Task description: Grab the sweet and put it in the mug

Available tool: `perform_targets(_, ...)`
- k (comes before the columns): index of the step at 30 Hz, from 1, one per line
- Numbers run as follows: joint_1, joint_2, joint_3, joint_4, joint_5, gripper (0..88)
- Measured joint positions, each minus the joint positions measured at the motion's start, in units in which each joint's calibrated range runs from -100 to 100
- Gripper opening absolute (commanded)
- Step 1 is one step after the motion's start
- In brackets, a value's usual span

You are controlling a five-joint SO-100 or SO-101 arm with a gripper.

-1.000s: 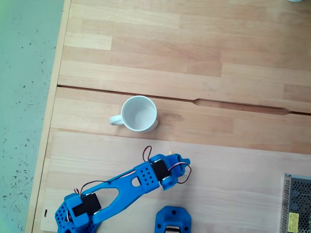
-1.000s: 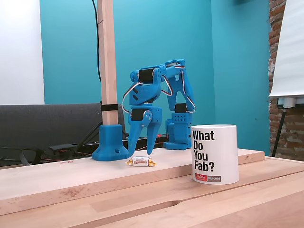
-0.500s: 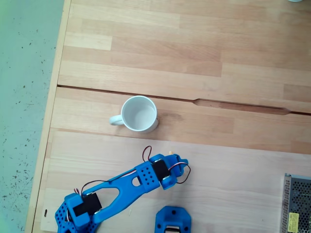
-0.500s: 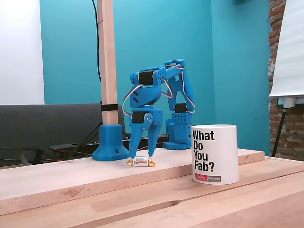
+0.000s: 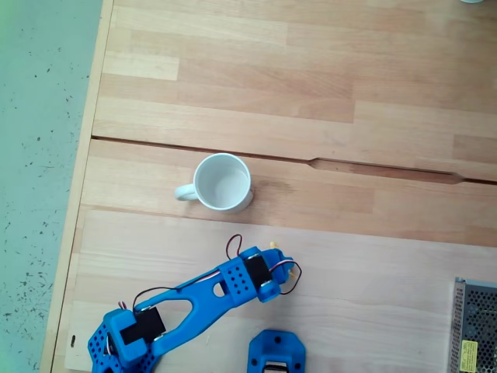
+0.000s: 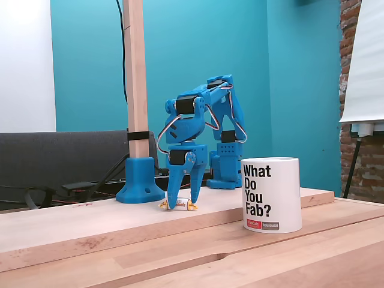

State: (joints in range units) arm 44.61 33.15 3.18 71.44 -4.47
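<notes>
While fingers [image 6: 174,193] straddle sweet [image 6: 180,206], mug [image 6: 271,194] stands apart.

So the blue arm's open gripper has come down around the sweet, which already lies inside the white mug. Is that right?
Not quite. The sweet lies on the wooden table, not inside the mug, which stands apart from it, as the fixed view from the side shows. The rest holds: the gripper is open, its fingers down on either side of the sweet.

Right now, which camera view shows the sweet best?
The side-on fixed view: the sweet lies on the table between the pincer tips, wrapper ends visible. In the fixed view from above, the arm covers it except an orange tip.
</notes>
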Motion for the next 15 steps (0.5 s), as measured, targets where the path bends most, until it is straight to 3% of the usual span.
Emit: perform_targets(15, 0.00, 0.54, 0.00, 0.00, 0.00, 29.4)
